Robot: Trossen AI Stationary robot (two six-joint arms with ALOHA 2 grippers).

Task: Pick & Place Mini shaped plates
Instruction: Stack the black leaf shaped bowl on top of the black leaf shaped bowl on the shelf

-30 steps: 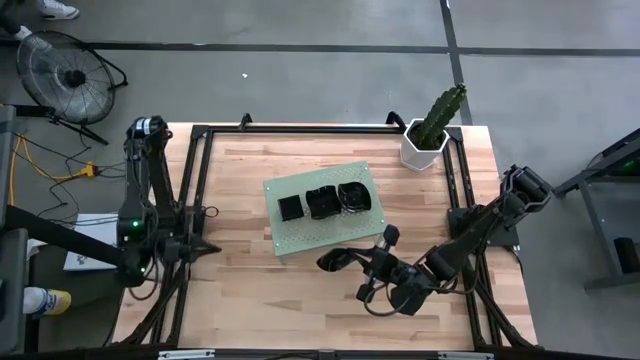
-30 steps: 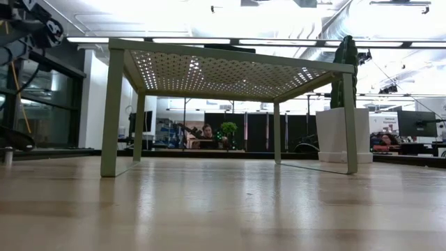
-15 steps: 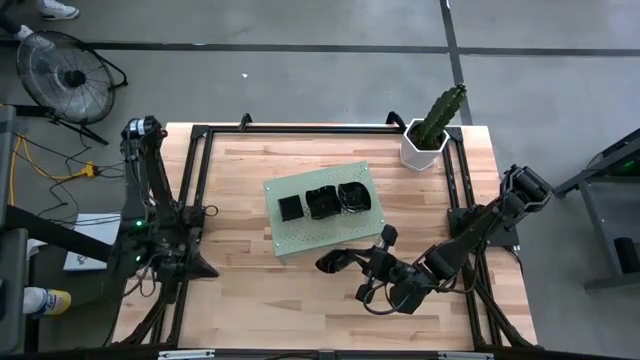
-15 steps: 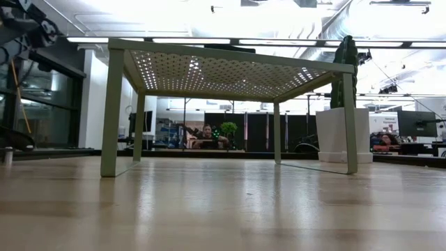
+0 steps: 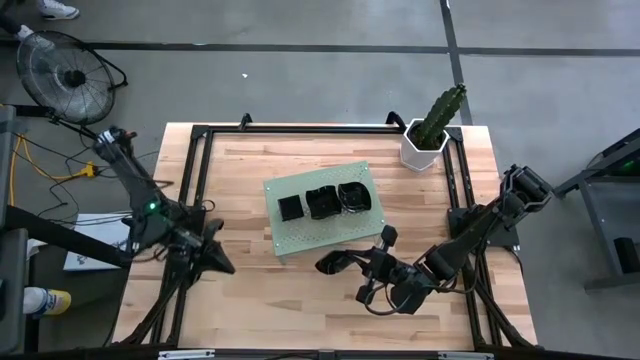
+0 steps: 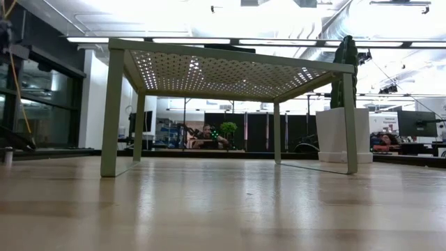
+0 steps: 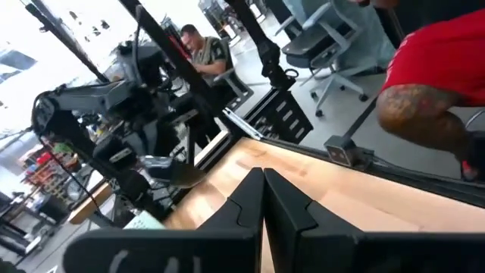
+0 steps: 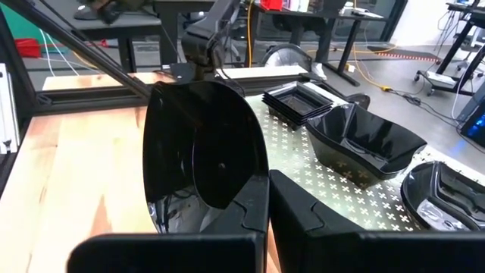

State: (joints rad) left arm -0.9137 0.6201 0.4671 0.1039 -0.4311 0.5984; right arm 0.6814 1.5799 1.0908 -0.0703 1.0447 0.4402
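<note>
On the wooden table [image 5: 250, 300], the right gripper [image 8: 265, 193] pinches a round plate [image 8: 204, 148] by its rim just short of the green board [image 5: 325, 212]; a slipping or tilting hazard, left gripper [image 7: 263, 199] shut and empty

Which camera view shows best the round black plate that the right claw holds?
The right wrist view: the round black plate fills it, pinched on its edge by the right claw. The high view shows it only as a small dark shape. The low and left wrist views miss it.
</note>
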